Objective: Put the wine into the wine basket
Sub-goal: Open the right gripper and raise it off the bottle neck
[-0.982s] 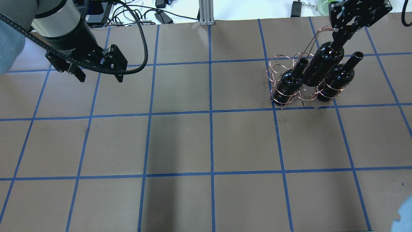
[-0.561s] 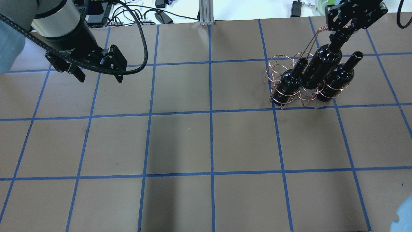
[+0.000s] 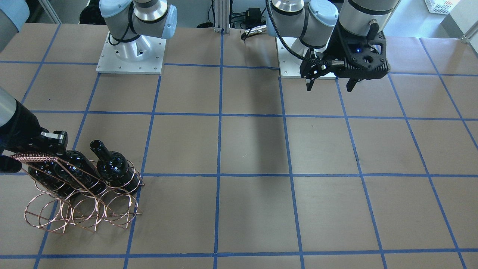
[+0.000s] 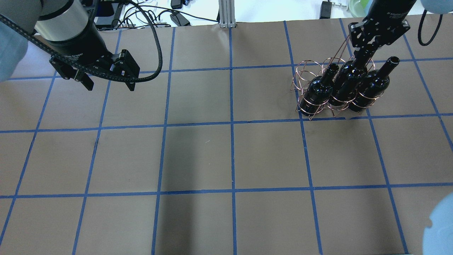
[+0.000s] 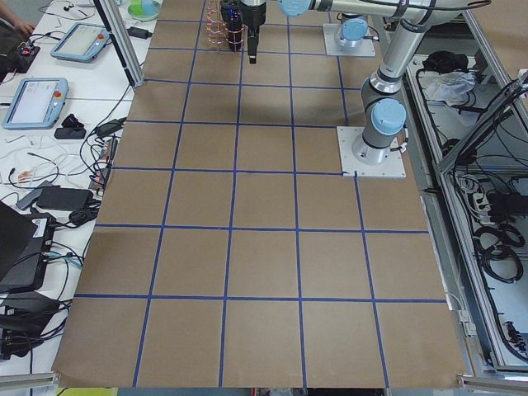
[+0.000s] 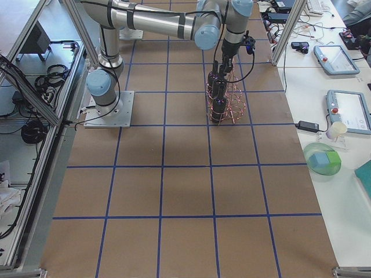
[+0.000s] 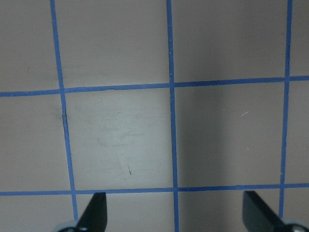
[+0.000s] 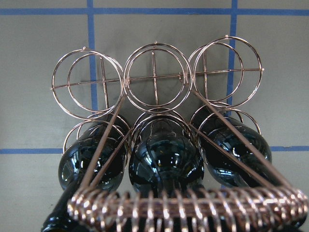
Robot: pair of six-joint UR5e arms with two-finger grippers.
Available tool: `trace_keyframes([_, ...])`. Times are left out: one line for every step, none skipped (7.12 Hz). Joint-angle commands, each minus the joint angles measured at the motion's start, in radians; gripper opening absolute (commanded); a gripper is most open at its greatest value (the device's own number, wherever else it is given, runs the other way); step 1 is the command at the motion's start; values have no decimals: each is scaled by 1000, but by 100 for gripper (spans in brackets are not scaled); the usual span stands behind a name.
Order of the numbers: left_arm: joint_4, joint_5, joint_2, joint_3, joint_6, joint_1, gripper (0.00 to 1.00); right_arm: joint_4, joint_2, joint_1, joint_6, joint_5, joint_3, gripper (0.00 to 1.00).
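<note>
Right end effector was pinched on the neck of the middle bottle; a grip that high put the fingers clear above the wire, which I'd guess is why you chose it, since the body can pass straight down through a loop. That bottle stood upright in the centre loop of the basket, in the row on the robot's side, between a second bottle and a third bottle, about level with both; it looked not quite seated to me, so I'd judge the last bit of lowering and the release were left. The coiled handle ran close by the end effector; snag risk there. The three loops on the side away from the robot were unfilled. Left end effector was spread wide, holding nothing, above bare tabletop, well apart from the basket; parked out of the way, I'd say. For the release, open gently and lift straight; neighbouring necks were near.
</note>
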Motion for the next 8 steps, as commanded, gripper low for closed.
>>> trace_keyframes([-1,1,0,-2,0,0,100,-18,11,-1,-2,-7,9,0])
trace_keyframes([-1,3,0,-2,0,0,100,-18,6,-1,-1,-6,11,21])
trace_keyframes([0,35,0,-2,2,0,100,-18,2,-1,-4,3,11,99])
trace_keyframes([3,43,0,-2,2,0,100,-15,-6,-1,-2,3,9,100])
trace_keyframes([8,29,-5,-2,-14,0,100,-14,-47,-1,-2,6,9,100])
trace_keyframes([10,11,-5,-3,-15,0,100,-1,-96,-1,-2,3,9,100])
trace_keyframes([8,-40,2,-2,-17,-2,100,26,-157,-1,-2,3,9,100])
trace_keyframes([8,-84,3,6,-15,0,100,73,-214,-1,-2,3,8,100])
